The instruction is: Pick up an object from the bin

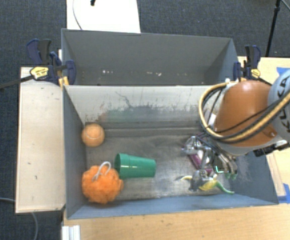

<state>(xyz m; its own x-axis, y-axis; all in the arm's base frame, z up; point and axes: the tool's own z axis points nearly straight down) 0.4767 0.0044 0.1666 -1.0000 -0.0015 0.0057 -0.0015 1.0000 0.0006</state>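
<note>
Camera view: the pick is judged not yet made, with the jaws low at the right of the bin.

The grey metal bin (150,144) is entered from the right by the arm, whose orange wrist cover (245,114) is seen above the jaws. The jaws are placed close over a small yellow-green thing (207,184), which lies on the floor near the front wall at the right; its kind cannot be made out. Whether the jaws are released or clenched cannot be told, and nothing is seen gripped between them. The approach is therefore taken as done, while the grasp and the lift clear of the bin are taken as left to do. Well apart at the left, an orange ball (93,134), a green cup (136,166) on its side and an orange mesh scrubber (101,184) with a white loop are found untouched.
</note>
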